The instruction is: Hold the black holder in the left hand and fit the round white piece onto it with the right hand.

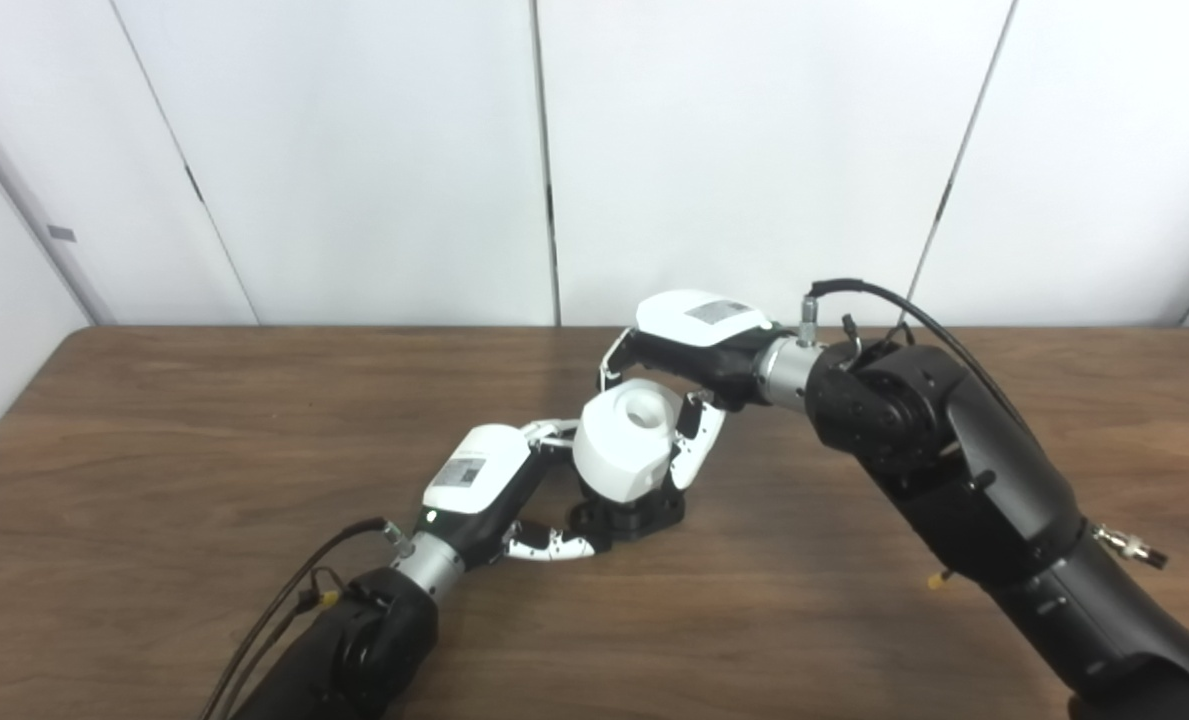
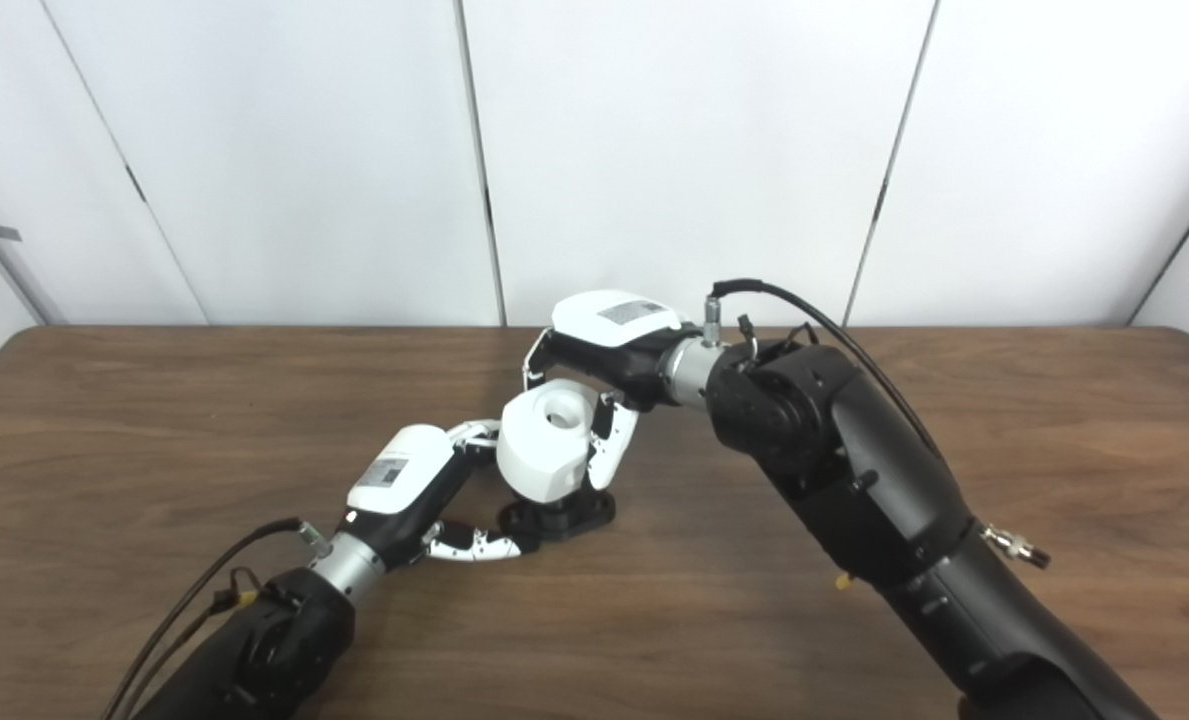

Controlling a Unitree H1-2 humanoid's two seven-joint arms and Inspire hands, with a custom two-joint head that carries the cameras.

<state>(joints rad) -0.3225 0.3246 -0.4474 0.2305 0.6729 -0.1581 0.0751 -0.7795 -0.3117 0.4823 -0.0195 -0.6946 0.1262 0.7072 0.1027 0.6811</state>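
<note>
Our right hand grips the round white piece from above, seated atop the black holder, which our left hand grasps at its base on the dark wood-grain tabletop. Plain white wall panels with dark seams close off the room behind.

Both arms matte black, chunky rounded joint housings, silver metal wrist collars. Left hand and right hand have glossy white back shells, each with a grey printed label; black palms, white-and-black segmented fingers. Black cables loop at both wrists. Small silver connector on right forearm.
</note>
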